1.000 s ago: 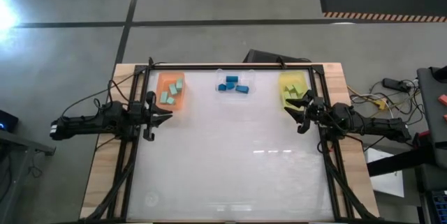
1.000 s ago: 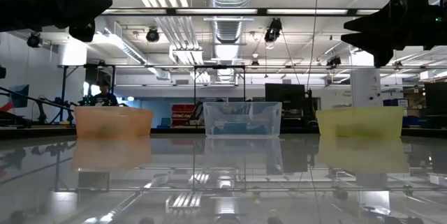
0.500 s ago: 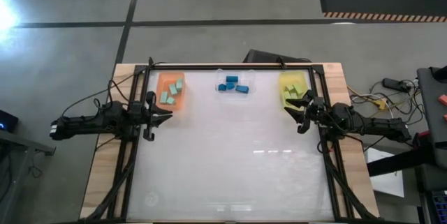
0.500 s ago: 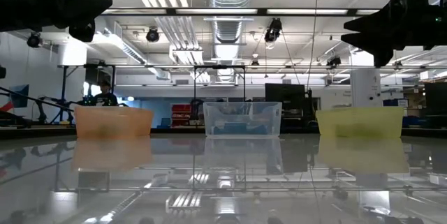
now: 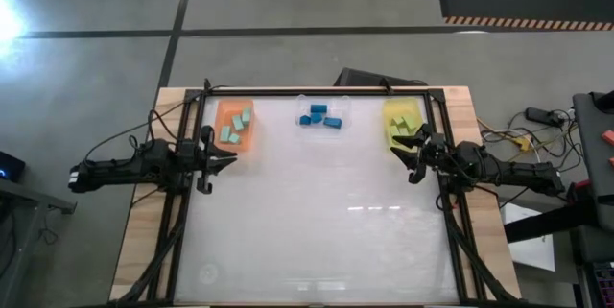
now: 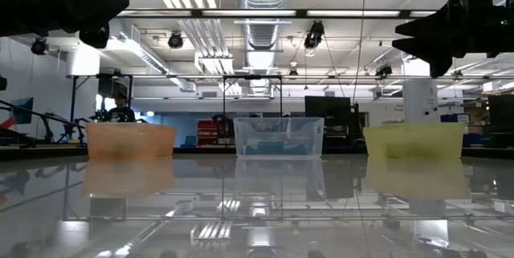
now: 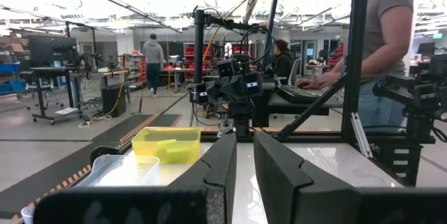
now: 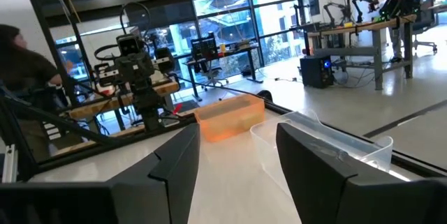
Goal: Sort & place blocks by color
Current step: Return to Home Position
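Observation:
In the high view, three trays stand in a row near the table's far edge. The orange tray holds pale teal blocks, the clear tray darker blue blocks, and the yellow tray yellow-green blocks. My left gripper hovers above the table just near of the orange tray, shut. Just near of the yellow tray, my right gripper hovers too, partly open. Both are empty and point toward the table's middle.
The white tabletop between and near of the arms is bare. A black frame borders the table. In the left wrist view, a person stands beyond the table's right side, with other people farther back. Cables lie off the table's right side.

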Robot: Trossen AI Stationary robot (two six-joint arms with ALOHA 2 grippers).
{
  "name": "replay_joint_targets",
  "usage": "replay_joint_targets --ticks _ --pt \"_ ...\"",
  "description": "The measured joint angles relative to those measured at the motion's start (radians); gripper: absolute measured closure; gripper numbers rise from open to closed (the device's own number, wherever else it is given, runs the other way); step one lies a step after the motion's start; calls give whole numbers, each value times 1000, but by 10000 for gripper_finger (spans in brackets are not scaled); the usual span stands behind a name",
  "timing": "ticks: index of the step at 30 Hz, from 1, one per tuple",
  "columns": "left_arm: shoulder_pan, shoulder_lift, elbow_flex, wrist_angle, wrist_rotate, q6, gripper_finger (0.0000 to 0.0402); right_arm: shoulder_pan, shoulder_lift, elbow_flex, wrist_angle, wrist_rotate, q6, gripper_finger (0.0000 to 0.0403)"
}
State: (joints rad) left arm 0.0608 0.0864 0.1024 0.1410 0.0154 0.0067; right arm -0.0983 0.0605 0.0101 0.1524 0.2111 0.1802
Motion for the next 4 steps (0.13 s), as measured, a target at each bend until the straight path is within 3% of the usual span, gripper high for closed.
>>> replay_joint_targets --ticks 4 --pt "0 0 0 0 0 0 366 0 0 0 0 0 0 219"
